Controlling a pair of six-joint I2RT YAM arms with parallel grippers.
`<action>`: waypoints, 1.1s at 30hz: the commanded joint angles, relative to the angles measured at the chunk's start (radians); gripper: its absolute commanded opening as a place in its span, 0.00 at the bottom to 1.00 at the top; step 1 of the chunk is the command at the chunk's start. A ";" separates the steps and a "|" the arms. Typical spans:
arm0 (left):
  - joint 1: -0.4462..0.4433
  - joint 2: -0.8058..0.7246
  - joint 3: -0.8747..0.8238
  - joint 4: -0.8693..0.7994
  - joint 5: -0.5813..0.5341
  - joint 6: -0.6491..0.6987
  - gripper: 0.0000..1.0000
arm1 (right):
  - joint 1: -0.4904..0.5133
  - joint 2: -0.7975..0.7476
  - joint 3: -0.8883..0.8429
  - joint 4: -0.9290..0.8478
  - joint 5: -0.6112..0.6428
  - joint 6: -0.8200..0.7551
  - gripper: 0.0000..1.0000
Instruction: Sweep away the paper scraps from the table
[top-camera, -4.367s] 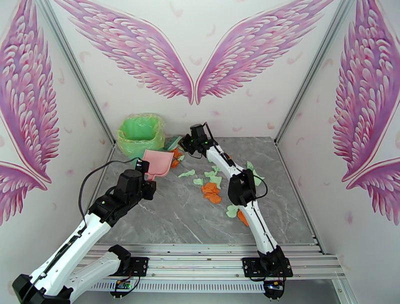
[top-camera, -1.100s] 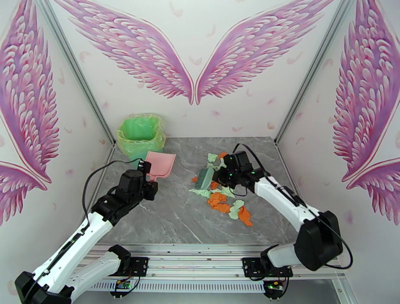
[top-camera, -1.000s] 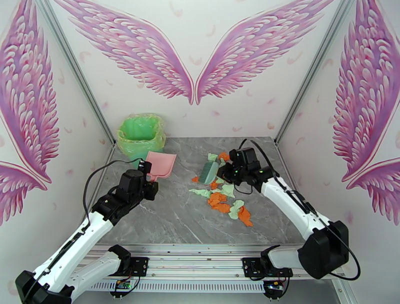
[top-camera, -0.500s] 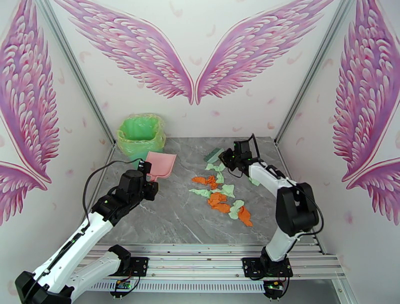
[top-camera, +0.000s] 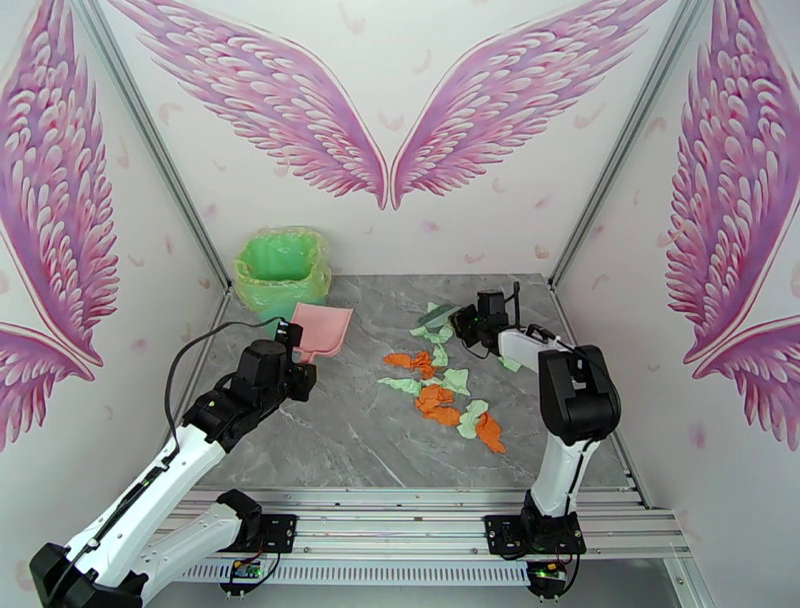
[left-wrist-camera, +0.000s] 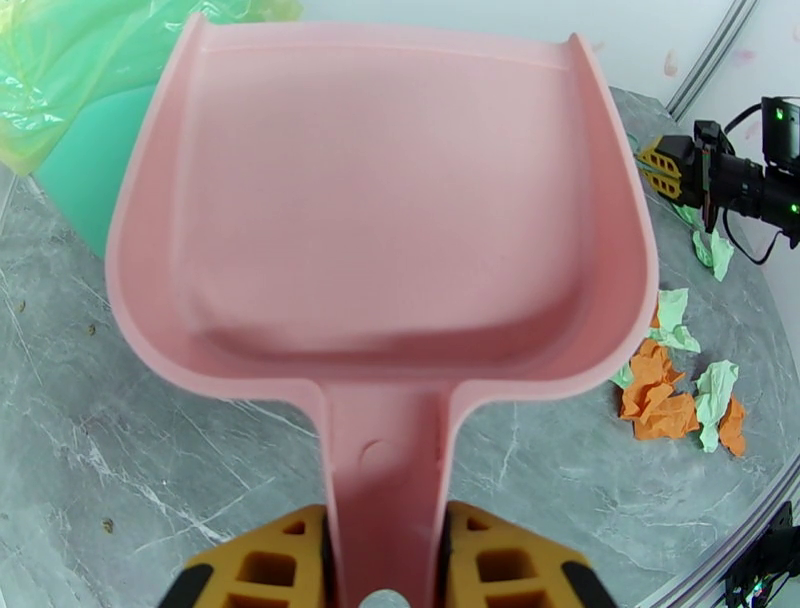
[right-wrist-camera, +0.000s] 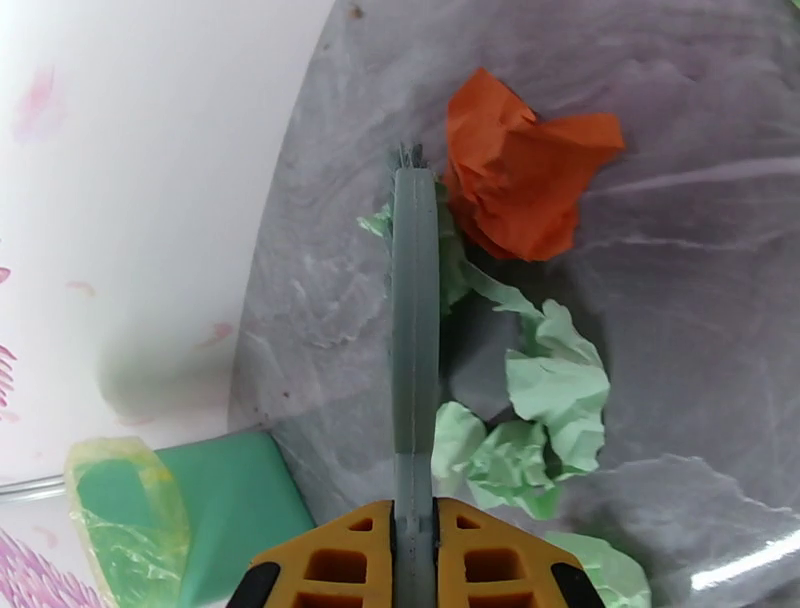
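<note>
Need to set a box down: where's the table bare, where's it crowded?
Bare: near strip of the table, between the front rail and the paper scraps; also between the dustpan and those scraps. Crowded: centre-right, around the scraps and the brush in the right claw.

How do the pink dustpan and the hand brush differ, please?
The dustpan is pink and broad; the hand brush is teal and slim. The dustpan is empty, away from the paper scraps; the hand brush is among them. The left claw clamps one, the right claw the other.
</note>
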 joint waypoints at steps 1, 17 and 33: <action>0.001 0.014 0.002 0.016 0.008 0.006 0.00 | -0.007 -0.091 -0.091 -0.018 -0.046 -0.018 0.00; 0.000 0.017 -0.001 0.017 0.013 0.006 0.00 | -0.011 -0.639 -0.199 -0.419 -0.020 -0.292 0.00; -0.001 0.020 0.002 0.021 0.018 0.008 0.00 | -0.010 -0.795 -0.011 -1.130 0.865 -0.865 0.00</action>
